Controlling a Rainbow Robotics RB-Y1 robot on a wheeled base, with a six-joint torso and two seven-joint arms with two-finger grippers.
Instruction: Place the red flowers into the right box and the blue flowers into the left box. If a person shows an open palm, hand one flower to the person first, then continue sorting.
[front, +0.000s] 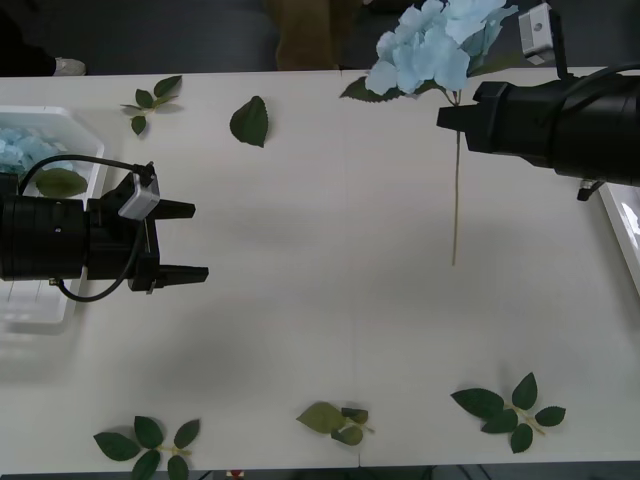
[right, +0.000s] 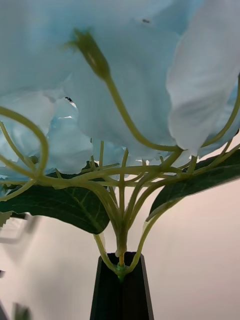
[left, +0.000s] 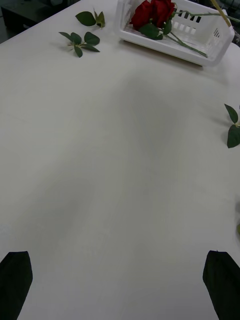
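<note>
My right gripper (front: 447, 120) is shut on a blue flower (front: 435, 45), a pale hydrangea held up over the table's far right, its thin stem (front: 456, 200) hanging down. In the right wrist view the black fingers (right: 120, 285) pinch the stem base under the petals (right: 125, 75). My left gripper (front: 195, 241) hovers open near the left box (front: 85, 125), which holds blue flowers (front: 20, 150). The right box (left: 212, 47) holds red flowers (left: 152, 12); its rim (front: 622, 215) shows at the right edge. A person's tan trousers (front: 305, 35) stand behind the table, hand out of view.
Loose green leaf sprigs lie about the white table: two at the far left (front: 150, 100) (front: 250, 120) and three along the near edge (front: 150, 445) (front: 335, 420) (front: 510, 408). The middle of the table (front: 320, 260) is bare.
</note>
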